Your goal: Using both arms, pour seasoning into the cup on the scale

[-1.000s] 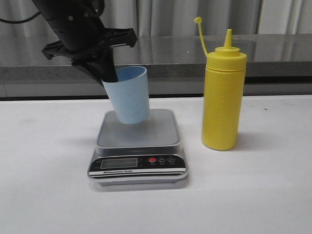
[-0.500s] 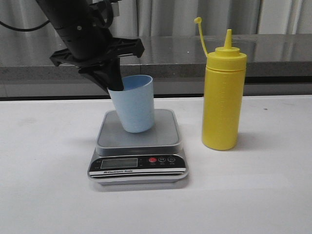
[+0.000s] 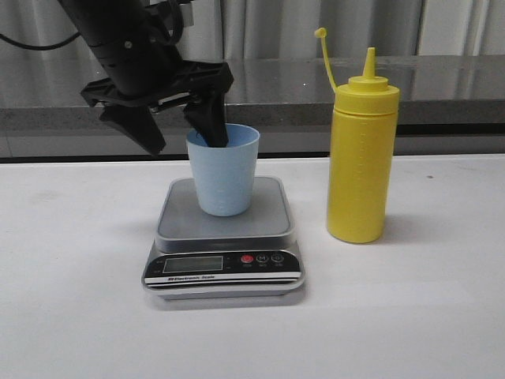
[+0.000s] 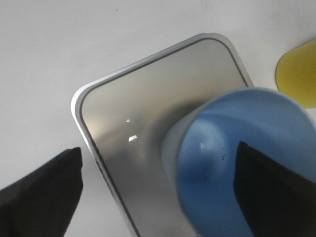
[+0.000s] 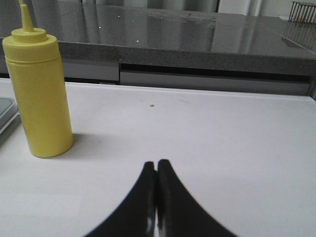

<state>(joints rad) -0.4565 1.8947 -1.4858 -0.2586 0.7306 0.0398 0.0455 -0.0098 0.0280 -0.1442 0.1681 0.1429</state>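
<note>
The light blue cup (image 3: 223, 175) stands upright on the silver platform of the scale (image 3: 264, 215). My left gripper (image 3: 181, 139) hangs open over the cup's left rim, with one finger (image 3: 211, 125) dipping inside the cup and the other outside to the left. From the left wrist view the cup (image 4: 232, 148) sits on the scale platform (image 4: 138, 113), the left gripper (image 4: 158, 192) wide apart and holding nothing. The yellow seasoning bottle (image 3: 361, 158) stands to the right of the scale, cap off on its strap. My right gripper (image 5: 157, 165) is shut and empty, well above the table to the right of the bottle (image 5: 39, 94).
A grey stone ledge (image 3: 442, 87) runs behind the white table (image 3: 410, 316). The scale's black front panel (image 3: 225, 264) with its display and buttons faces the front edge. A corner of the scale (image 5: 5, 111) shows beside the bottle in the right wrist view.
The left arm brought the tilted cup down and set it upright on the scale. Its jaws then opened and let go of the cup's wall. The bottle has not moved.
</note>
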